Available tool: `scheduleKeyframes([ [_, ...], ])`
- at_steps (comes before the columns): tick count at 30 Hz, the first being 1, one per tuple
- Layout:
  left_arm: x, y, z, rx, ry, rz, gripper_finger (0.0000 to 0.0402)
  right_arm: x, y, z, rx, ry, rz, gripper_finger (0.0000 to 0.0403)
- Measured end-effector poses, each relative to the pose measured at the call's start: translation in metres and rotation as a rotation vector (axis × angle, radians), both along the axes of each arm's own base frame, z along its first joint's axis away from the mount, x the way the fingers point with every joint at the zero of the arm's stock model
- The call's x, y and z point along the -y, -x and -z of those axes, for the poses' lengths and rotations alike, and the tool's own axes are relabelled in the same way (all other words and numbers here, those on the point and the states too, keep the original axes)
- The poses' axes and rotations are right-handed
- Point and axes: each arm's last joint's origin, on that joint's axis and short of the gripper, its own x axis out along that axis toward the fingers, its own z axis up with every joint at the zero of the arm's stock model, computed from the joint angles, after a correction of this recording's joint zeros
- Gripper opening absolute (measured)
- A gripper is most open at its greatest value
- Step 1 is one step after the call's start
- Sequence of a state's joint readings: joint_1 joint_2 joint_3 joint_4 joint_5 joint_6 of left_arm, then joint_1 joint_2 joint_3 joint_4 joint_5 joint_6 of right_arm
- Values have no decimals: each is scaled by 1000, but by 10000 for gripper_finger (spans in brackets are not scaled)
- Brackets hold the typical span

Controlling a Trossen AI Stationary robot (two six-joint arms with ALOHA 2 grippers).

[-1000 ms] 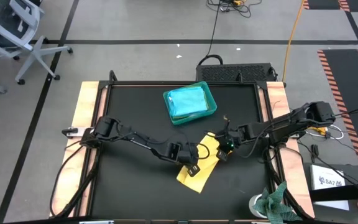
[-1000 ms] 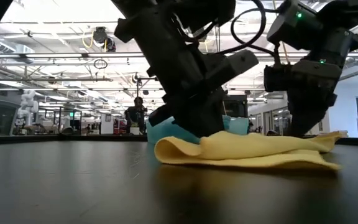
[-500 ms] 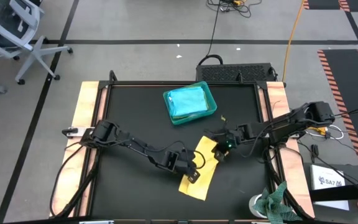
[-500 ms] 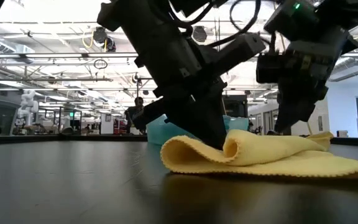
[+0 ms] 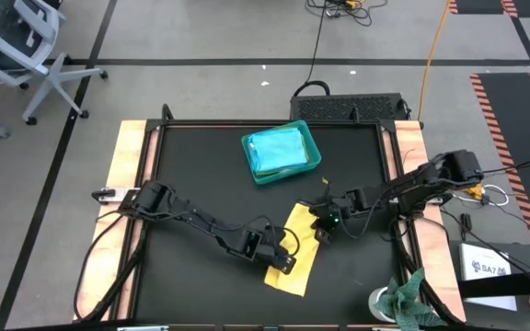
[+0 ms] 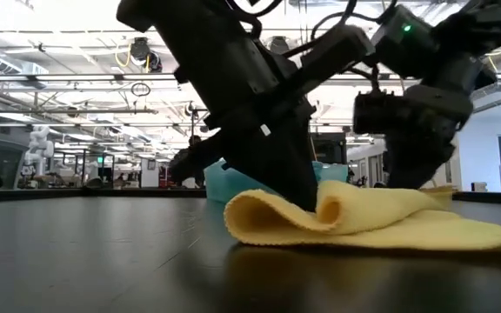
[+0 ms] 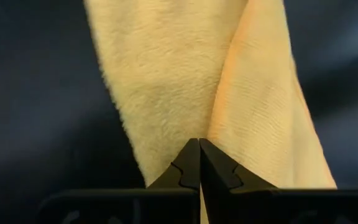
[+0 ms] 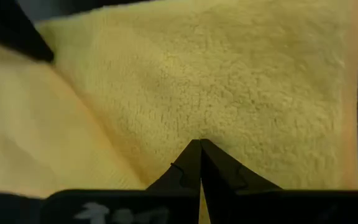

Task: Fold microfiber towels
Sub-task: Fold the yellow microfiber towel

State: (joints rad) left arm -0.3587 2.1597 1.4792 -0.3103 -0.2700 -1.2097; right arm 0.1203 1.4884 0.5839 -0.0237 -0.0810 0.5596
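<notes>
Towel (image 5: 293, 250) first: my yellow microfiber towel lies on the black table (image 5: 191, 175), well clear of the teal tray (image 5: 313, 168) and on the side nearer my bases. My left gripper (image 5: 283, 263) is shut and empty, its tips pressing on it, my right gripper (image 5: 321, 230) shut and empty, its tips pressing on the flat cloth inside the edge nearer the tray. Over the last second I have dragged the left edge farther from the tray, and the cloth, bunched and low a moment ago, now rolls up into a rounded fold beside my left fingers (the low view shows the hump plainly). That tells me the fold is under way but not laid flat. Inside the tray sits a light blue towel (image 5: 279, 150), already stacked by the look of it.
</notes>
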Motion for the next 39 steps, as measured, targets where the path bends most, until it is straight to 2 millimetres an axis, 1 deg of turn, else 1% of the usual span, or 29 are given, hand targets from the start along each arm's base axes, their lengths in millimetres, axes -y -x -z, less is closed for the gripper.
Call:
scheduleKeyframes([
  [2,6,2,0,2,12,-3,4,3,-4,5,15,17,-13,0],
  [5,13,5,0,4,31,-12,2,10,-12,7,78,56,-31,0],
  [10,18,6,0,18,26,-27,5,27,-22,1,218,185,-17,0],
  [12,17,5,-1,24,27,-27,3,33,-26,-3,264,187,-4,0],
  [15,13,3,-2,44,-16,-27,3,35,-28,-5,297,111,3,0],
  [18,7,0,-4,62,-65,-35,5,27,-28,-10,321,29,-32,0],
  [21,-2,-2,-7,63,-96,-28,2,14,-25,-13,309,-34,-76,0],
  [24,-12,-6,-7,61,-126,-11,6,0,-23,-14,295,-67,-102,0],
  [27,-20,-12,-9,98,-125,-8,7,-11,-22,-13,288,-69,-122,0],
  [30,-24,-18,-13,150,-123,8,3,-14,-21,-12,278,-60,-121,0],
  [33,-23,-22,-17,199,-119,16,7,-14,-21,-12,277,-50,-112,0],
  [36,-23,-21,-16,182,-128,23,6,-13,-21,-13,284,-43,-105,0],
  [39,-23,-15,-11,111,-140,23,3,-13,-20,-18,298,-49,-97,0],
])
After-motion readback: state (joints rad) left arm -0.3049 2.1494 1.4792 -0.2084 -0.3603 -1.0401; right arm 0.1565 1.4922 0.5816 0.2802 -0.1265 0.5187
